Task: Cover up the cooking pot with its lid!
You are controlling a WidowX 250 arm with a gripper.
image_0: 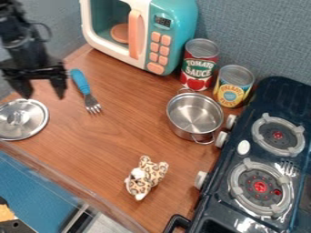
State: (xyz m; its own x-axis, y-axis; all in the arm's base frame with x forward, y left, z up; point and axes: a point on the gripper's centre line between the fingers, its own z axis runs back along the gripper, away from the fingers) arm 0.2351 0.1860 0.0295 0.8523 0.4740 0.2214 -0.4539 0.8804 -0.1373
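Observation:
My gripper (43, 93) hangs at the upper left with its two fingers spread apart and nothing between them. Just below and left of it, the round silver lid (27, 126) lies on the counter at the left edge, its knob facing up. The silver cooking pot (194, 113) stands uncovered right of centre, with a looped handle on either side and its inside bare.
A blue-handled fork (82, 84) lies right of the gripper. Behind stand a toy microwave (173, 27) and two cans, a red one (199, 64) and a yellow one (233, 86). A leopard-spotted toy (146, 176) lies in front; a stove (255, 159) is at right.

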